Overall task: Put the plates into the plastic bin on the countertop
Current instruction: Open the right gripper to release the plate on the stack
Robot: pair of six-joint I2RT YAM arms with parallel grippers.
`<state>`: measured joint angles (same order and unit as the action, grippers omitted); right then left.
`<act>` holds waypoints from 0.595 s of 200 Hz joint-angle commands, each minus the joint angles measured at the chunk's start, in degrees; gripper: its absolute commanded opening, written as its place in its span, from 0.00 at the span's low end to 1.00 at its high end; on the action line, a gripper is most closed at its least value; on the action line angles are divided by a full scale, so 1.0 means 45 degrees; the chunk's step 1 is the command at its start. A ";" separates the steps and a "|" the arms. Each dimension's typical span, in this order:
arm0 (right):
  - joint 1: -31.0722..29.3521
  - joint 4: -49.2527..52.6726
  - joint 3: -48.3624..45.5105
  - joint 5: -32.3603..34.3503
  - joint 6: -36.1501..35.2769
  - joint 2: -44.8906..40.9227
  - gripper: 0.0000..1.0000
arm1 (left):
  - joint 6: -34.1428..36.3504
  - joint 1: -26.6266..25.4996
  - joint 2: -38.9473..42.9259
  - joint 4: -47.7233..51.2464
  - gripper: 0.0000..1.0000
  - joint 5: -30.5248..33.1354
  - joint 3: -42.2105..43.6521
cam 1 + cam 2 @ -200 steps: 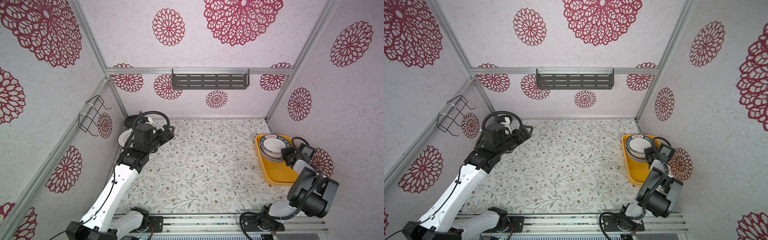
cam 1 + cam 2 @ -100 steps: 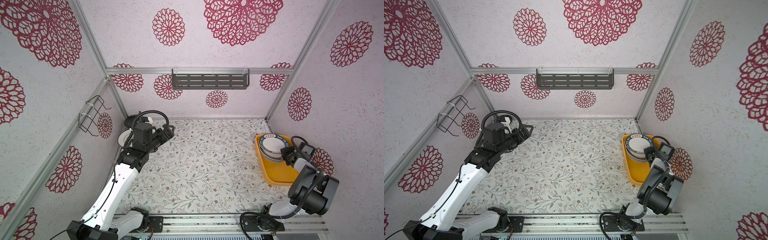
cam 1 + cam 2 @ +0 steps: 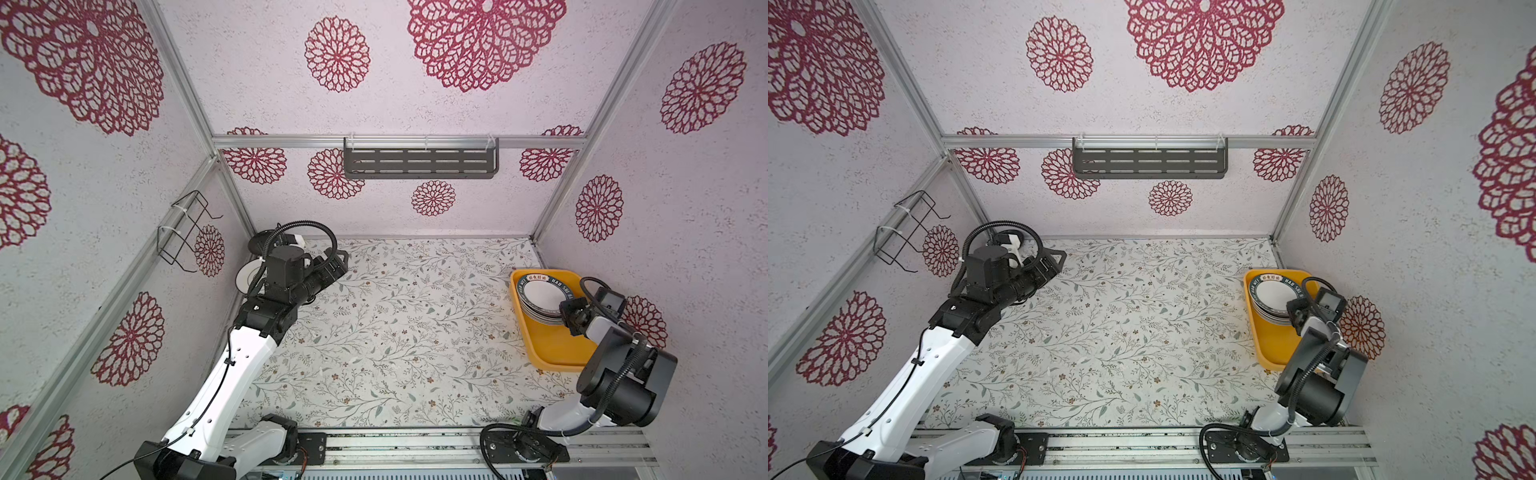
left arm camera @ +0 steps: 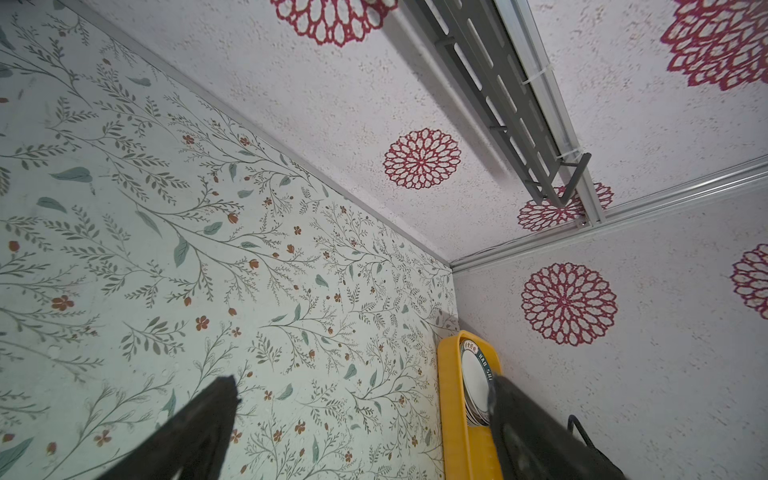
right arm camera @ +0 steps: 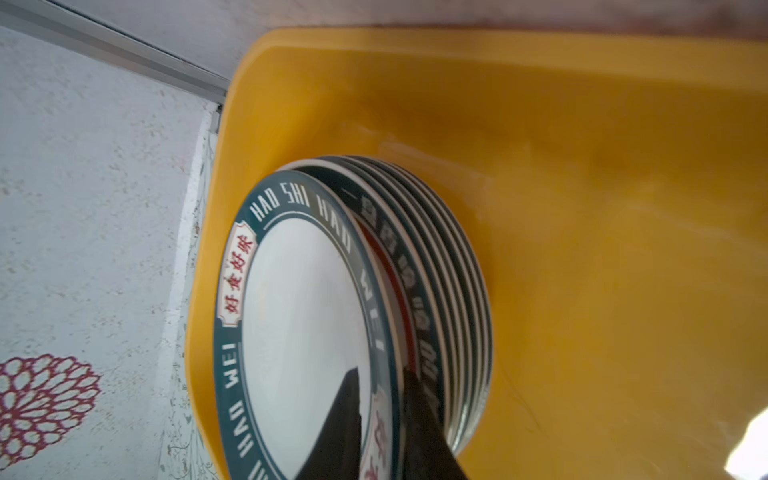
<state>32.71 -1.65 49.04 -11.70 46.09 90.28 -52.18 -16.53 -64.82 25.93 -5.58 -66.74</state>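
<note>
Glossy round teal-rimmed plates (image 5: 307, 316) sat stacked in smooth yellow plastic bin (image 5: 582, 208); left pincer (image 4: 362, 386) gaped; right pincer (image 5: 380, 374) straddled top rim, grip unclear.

We read white capitals "HAO SHI HAO WEI" running round the dark teal rim of the top plate (image 5: 303, 332); a white cartouche on that rim carries four red Chinese characters, which we take as 好食好味. The plate beneath (image 5: 409, 282) bears pale rim characters too blurred to read
</note>
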 commanded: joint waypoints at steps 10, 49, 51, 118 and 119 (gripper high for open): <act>0.0007 0.0112 0.0054 0.0239 -0.0185 -0.0414 0.20 | -0.0042 0.0109 0.0152 -0.0286 0.97 -0.0117 0.0166; 0.0017 0.0220 0.0168 0.0241 -0.0250 -0.0664 0.34 | -0.0006 0.0111 0.0168 -0.0197 0.97 -0.0185 0.0144; 0.0017 0.0237 0.0165 0.0239 -0.0263 -0.0706 0.36 | -0.0005 0.0108 0.0171 -0.0192 0.97 -0.0195 0.0144; 0.0036 0.1748 0.0930 0.0681 -0.0732 -0.1654 0.59 | -0.0159 0.0130 0.0839 -0.0076 0.97 -0.0237 0.0677; 0.0036 0.1780 0.0935 0.0694 -0.0740 -0.1669 0.60 | -0.0150 0.0135 0.0854 -0.0078 0.97 -0.0240 0.0684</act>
<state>32.69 2.76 50.57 -10.61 44.88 86.37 -52.49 -16.49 -62.87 26.02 -6.00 -64.86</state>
